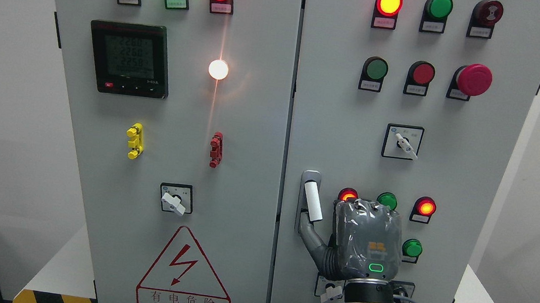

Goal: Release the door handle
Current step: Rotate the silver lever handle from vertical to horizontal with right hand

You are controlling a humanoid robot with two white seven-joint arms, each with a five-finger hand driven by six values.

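Observation:
The door handle (312,202) is a white lever, tilted slightly, set in a grey plate on the left edge of the right cabinet door (454,142). My right hand (352,232) comes up from the bottom edge and sits just right of the handle, its grey back toward the camera. Its thumb (313,243) stretches left and touches the plate just under the lever's lower end. Nothing wraps the lever, and it shows in full. The other fingers are hidden behind the back of the hand. My left arm is out of view.
Around the hand are lit red lamps (426,207) and green buttons (412,248), with a rotary switch (403,144) above. A red mushroom stop button (474,79) sticks out higher up. The left door (172,160) carries a meter, lamps and a warning triangle.

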